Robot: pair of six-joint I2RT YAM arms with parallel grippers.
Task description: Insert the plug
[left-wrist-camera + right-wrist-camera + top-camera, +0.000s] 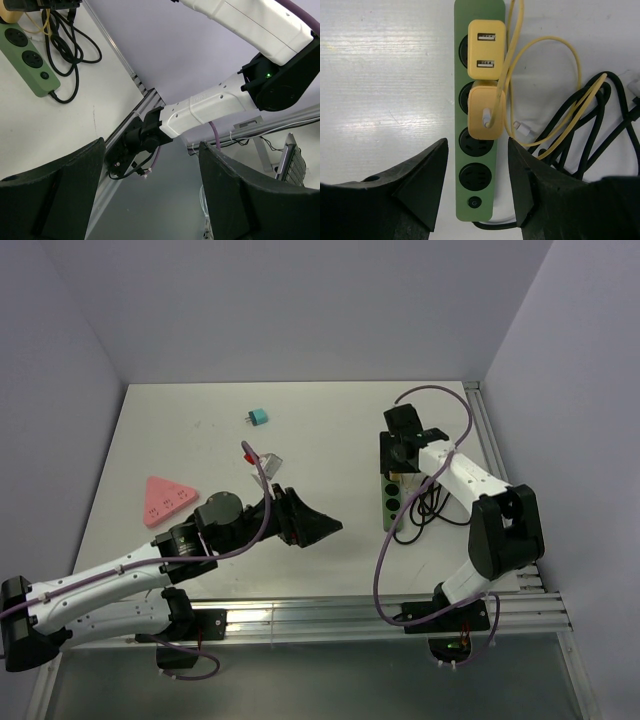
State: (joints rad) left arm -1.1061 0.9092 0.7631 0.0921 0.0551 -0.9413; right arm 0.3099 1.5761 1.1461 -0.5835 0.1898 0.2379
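A green power strip point(479, 165) lies on the white table under my right gripper point(477, 147), which is open and empty with its fingers on either side of the strip. A yellow USB charger point(487, 50) sits in the top socket. A second yellow plug point(487, 112) with a yellow cable sits on the socket below it. The two lower sockets are bare. In the top view the strip point(390, 502) lies at the right, below the right gripper point(402, 452). My left gripper point(322, 527) hovers mid-table, open and empty, and its wrist view point(150, 165) shows nothing between the fingers.
A small teal plug point(258, 418) lies at the back centre. A small red and clear object point(262, 457) lies near it. A pink triangular block point(165, 500) lies at the left. Black cable coils point(590, 130) lie right of the strip. A rail point(400, 610) runs along the near edge.
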